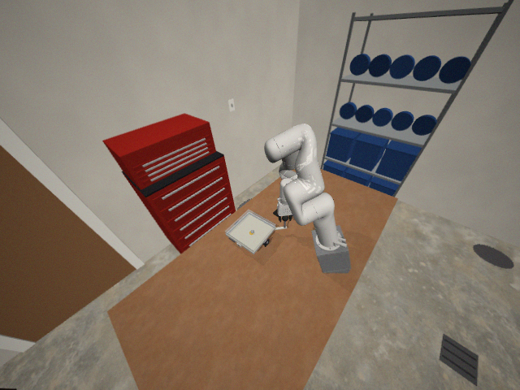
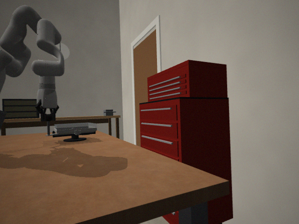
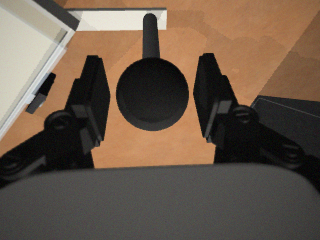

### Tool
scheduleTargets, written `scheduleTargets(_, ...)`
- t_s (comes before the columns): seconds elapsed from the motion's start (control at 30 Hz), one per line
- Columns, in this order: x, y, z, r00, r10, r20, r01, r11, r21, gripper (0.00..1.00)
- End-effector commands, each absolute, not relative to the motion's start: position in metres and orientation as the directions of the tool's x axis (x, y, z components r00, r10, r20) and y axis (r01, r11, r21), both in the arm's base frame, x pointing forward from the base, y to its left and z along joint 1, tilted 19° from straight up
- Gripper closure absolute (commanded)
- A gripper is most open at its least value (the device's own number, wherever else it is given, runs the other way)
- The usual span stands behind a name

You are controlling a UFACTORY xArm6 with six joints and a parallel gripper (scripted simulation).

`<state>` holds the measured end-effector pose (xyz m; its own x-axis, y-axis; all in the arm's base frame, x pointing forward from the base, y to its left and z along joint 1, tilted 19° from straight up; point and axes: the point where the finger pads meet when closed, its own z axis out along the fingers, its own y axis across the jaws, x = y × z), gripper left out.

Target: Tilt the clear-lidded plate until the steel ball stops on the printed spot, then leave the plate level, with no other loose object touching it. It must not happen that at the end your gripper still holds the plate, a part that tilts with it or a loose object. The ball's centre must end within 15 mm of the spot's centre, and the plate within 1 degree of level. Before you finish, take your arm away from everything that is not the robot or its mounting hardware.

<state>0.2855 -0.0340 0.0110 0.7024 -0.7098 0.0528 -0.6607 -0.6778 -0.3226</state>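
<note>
Handle knob [image 3: 152, 93] between open hand [image 3: 152, 102] fingers
</note>
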Motion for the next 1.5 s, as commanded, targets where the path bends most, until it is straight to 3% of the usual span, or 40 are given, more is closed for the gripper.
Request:
scheduleTargets(0.0,0.285,-0.035,0.014,0.702,-0.710,0.055,-0.660,-0.678,-0.323,0.39)
scheduleTargets(1.47,0.271,-0.046,0.066,0.702,-0.710,0.055,-0.660,-0.678,-0.323,0.39)
